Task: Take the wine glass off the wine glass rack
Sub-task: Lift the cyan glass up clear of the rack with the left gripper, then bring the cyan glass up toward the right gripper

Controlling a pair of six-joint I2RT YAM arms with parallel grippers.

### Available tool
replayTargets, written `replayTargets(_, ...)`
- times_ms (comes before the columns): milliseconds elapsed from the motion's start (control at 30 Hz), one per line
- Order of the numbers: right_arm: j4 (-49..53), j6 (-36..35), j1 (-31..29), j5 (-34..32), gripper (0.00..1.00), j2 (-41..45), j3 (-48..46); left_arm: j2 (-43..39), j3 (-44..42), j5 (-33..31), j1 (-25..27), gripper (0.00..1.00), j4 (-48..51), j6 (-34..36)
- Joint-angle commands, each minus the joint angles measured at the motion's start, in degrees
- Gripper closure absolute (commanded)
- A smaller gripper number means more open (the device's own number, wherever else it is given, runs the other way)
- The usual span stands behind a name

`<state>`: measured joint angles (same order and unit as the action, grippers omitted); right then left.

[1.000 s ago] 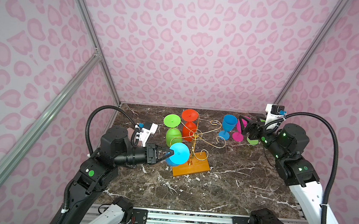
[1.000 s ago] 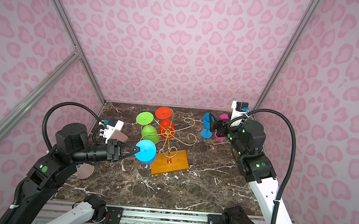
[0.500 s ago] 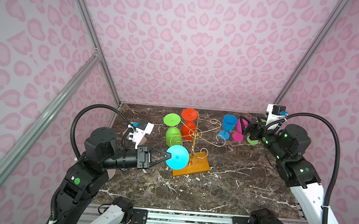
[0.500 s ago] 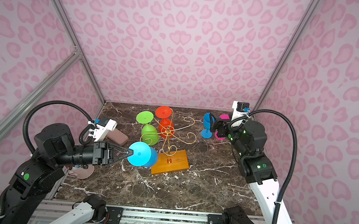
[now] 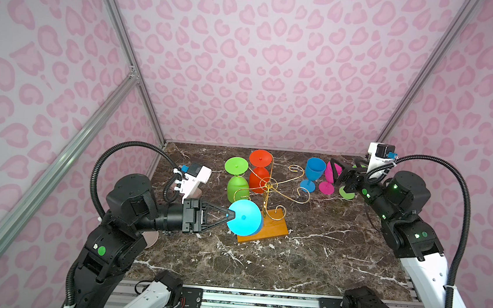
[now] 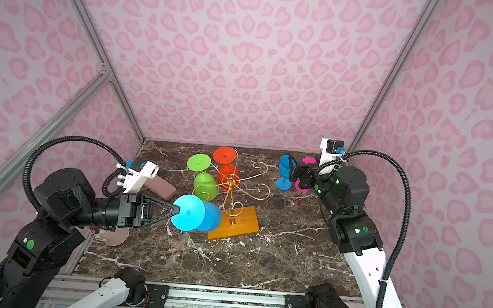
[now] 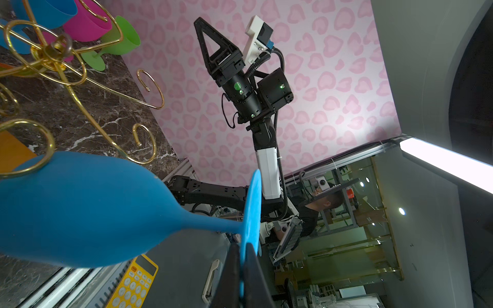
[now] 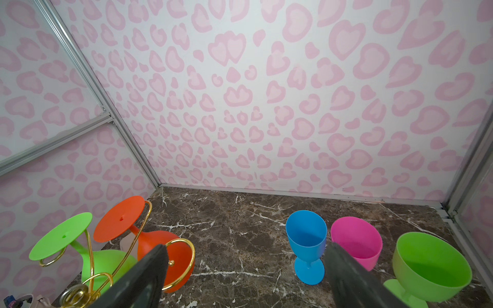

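Observation:
My left gripper point(image 5: 229, 215) point(image 6: 175, 210) is shut on the edge of the foot disc of a light blue wine glass point(image 5: 244, 217) point(image 6: 188, 212) point(image 7: 80, 208). The glass lies sideways above the table, front left of the wine glass rack point(image 5: 268, 184) point(image 6: 230, 181), a gold wire stand on an orange wooden base point(image 5: 275, 229). No wire is around the glass's stem in the left wrist view; a gold scroll point(image 7: 40, 138) overlaps the bowl's far end. A green glass point(image 5: 237, 187) and a red glass point(image 5: 258, 177) hang upside down on the rack. My right gripper point(image 5: 336, 174) point(image 8: 245, 280) stands open at the back right.
A blue goblet point(image 5: 314, 169) point(image 8: 306, 234), a pink one point(image 8: 356, 240) and a green one point(image 8: 432, 266) stand upright by the right gripper. A mauve object point(image 6: 160, 186) lies at the left wall. A yellow calculator point(image 7: 133, 285) sits below the front edge. Patterned walls close three sides.
The left arm has drawn back to the left, carrying the light blue glass slightly left and toward the front, away from the rack's post. The right arm has not moved.

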<state>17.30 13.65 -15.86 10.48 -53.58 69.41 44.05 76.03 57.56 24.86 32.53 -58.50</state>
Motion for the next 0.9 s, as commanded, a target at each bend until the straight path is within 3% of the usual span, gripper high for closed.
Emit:
replayTargets(0, -0.31, -0.67, -0.03, 0.32, 0.07, -0.21, 0.89, 0.33, 2.50, 1.75, -0.08, 0.97, -4.74, -1.74)
replayTargets(300, -1.31, -1.85, 0.03, 2.51, 0.07, 0.14, 1.69, 2.06, 8.61, 0.22, -0.07, 0.97, -9.16, -3.69)
replayTargets(533, -9.20, -4.88, -0.07, 14.34, 0.08, 1.10, 1.30, 7.86, 10.19, -0.88, -0.08, 0.97, -24.89, -12.23)
replayTargets(867, -24.04, -11.12, -2.19, 30.70, 0.05, 4.06, -2.68, 19.38, 18.39, -0.27, -0.16, 0.97, -31.43, -14.60)
